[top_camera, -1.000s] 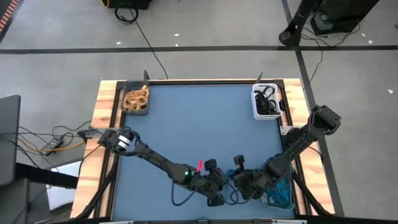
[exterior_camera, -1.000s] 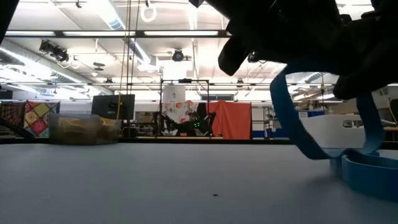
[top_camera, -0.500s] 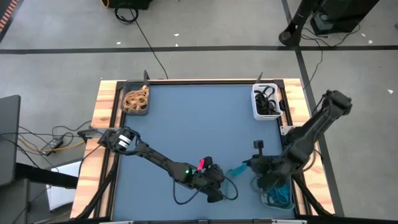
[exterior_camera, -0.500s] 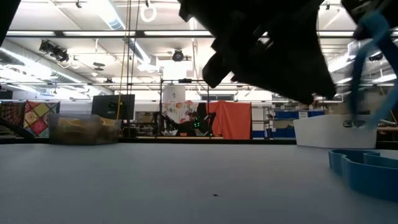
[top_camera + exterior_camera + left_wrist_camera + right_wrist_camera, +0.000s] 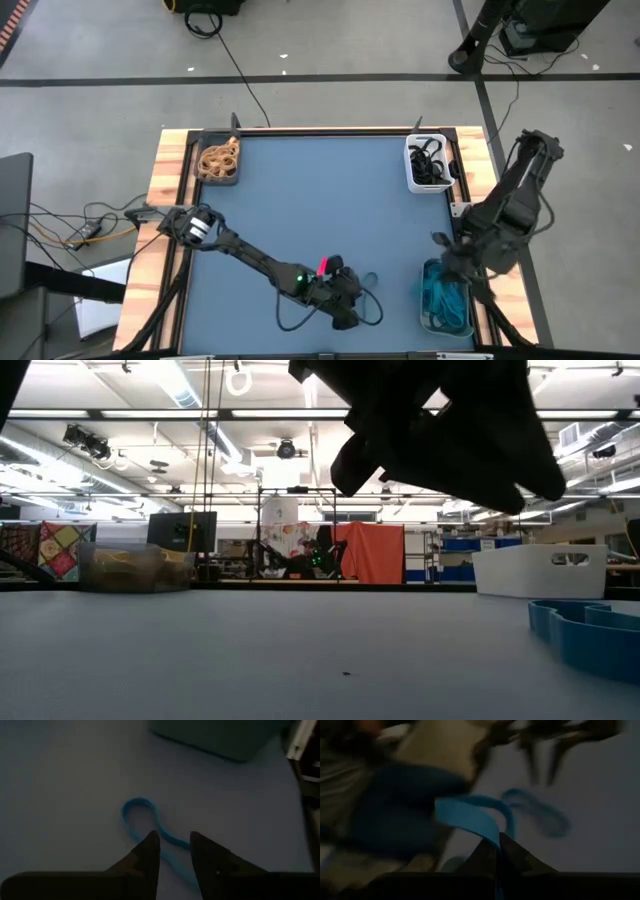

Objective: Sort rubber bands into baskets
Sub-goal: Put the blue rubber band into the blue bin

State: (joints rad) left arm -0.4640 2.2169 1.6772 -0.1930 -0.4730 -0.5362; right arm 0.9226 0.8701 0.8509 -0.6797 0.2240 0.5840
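Grey workshop floor crossed by dark lines and cables surrounds a blue table (image 5: 320, 210) edged with pale wood, as seen from above. At its far left corner a dark basket (image 5: 218, 161) is filled with tan rubber bands (image 5: 219, 157), and at the far right corner a white basket (image 5: 429, 164) is filled with black rubber bands (image 5: 431, 160). Near the front right corner a grey-teal basket (image 5: 446, 310) is loaded with blue bands (image 5: 447, 298). The left gripper (image 5: 350, 300) is held low over the table near the front edge, left of the grey-teal basket; in the left wrist view its two fingers (image 5: 148, 851) are seen slightly parted, with nothing between them, above a single blue rubber band (image 5: 145, 822) lying flat on the mat. That loose band is also visible from above just beside the gripper (image 5: 371, 278). The right gripper (image 5: 449, 262) is positioned over the far end of the grey-teal basket, and in the right wrist view its fingers (image 5: 490, 851) are pressed together on a blue band (image 5: 470, 817) that curls out from between them. In the low view the white basket (image 5: 541, 569) and the loose blue band are seen at the right, and the dark basket (image 5: 135, 569) at the left, with a dark arm overhead.
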